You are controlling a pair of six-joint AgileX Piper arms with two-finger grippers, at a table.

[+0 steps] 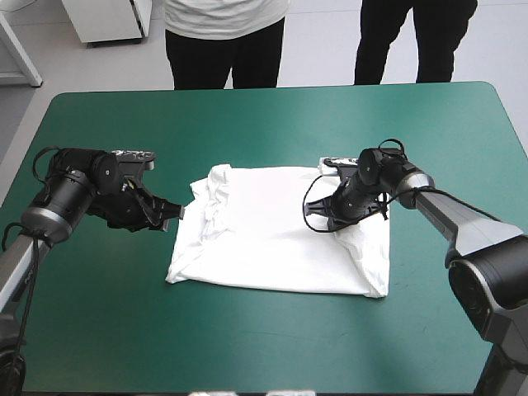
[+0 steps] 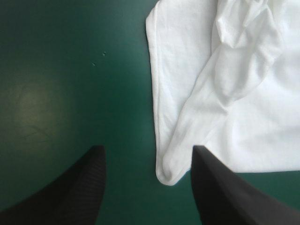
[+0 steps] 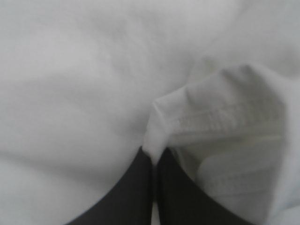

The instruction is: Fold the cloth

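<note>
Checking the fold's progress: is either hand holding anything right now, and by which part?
The right hand is shut on the T-shirt, pinching its hemmed edge. The left hand is open beside the shirt, holding nothing.

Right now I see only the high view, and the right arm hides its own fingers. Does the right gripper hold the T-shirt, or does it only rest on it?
Observer: The right wrist view shows the right gripper shut on the T-shirt, with a pinched fold of cloth at its tip.
Operator: Which part of the cloth is it?
Observer: A stitched hem lies just beside the pinch, so it is near an edge. I cannot tell which edge.
Operator: And the left gripper?
Observer: The left gripper is open. The rounded end of a fold lies well below its fingers, on the teal-green cover.
</note>
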